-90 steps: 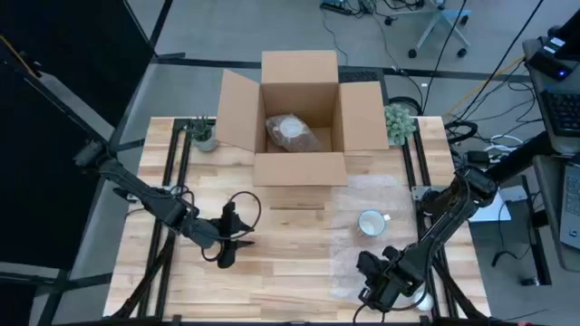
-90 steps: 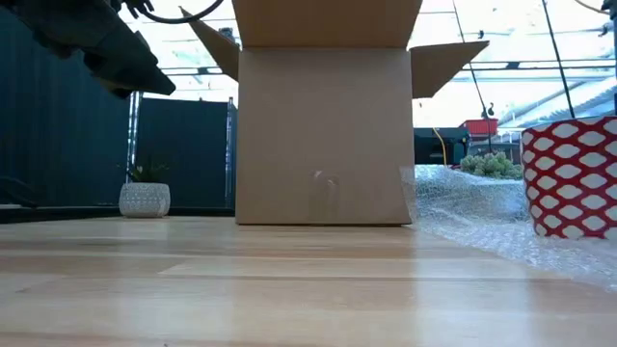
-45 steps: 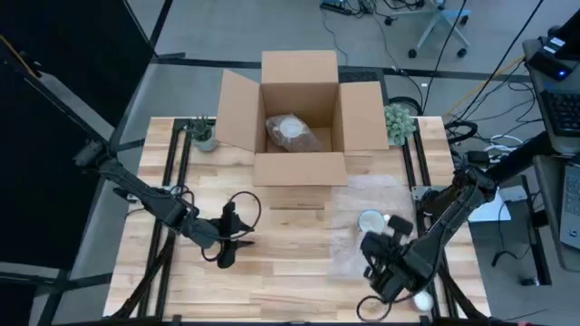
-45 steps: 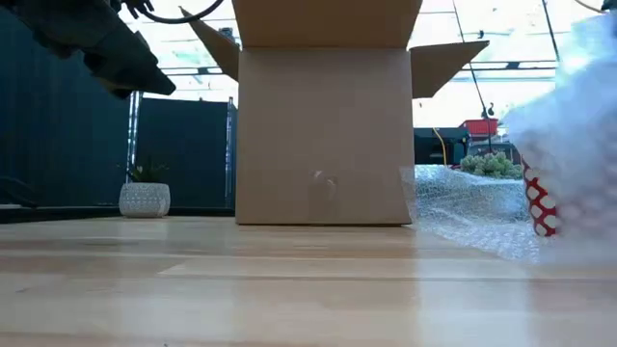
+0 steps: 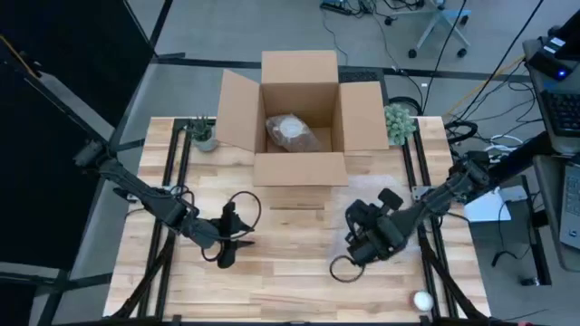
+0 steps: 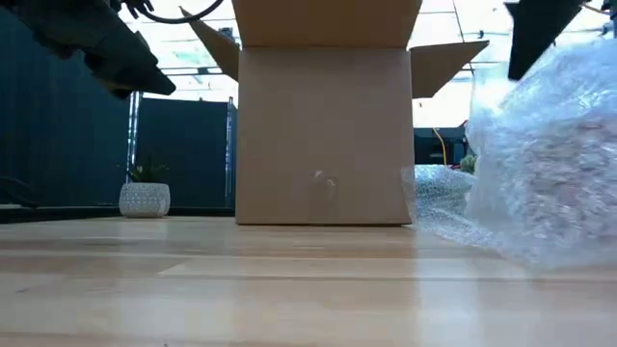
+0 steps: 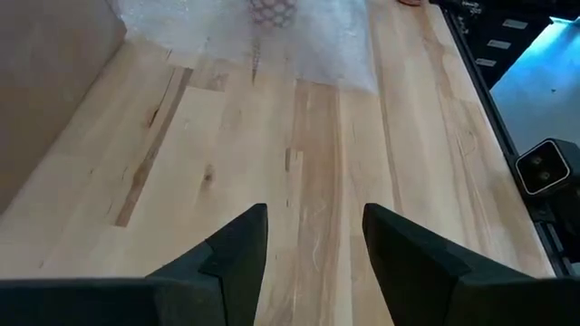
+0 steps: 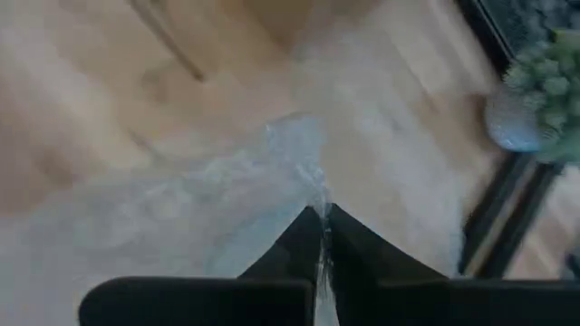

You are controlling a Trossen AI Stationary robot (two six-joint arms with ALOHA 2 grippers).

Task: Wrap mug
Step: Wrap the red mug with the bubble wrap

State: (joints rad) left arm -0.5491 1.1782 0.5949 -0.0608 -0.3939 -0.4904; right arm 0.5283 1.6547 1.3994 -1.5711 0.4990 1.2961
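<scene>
We note the cardboard box (image 5: 300, 107) at the table's (image 5: 272, 272) far edge. The bubble wrap (image 6: 545, 164) is lifted over the mug, which only the left wrist view shows (image 7: 272, 11). The right gripper (image 8: 322, 222) pinches the wrap's edge; the left gripper (image 7: 313, 240) hovers spread.

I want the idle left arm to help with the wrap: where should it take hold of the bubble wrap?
Probably the flat edge of the bubble wrap lying on the table, approached low from the left arm's side. That edge lies thin and free, facing the open left claw; the right claw already pinches the lifted part.
</scene>
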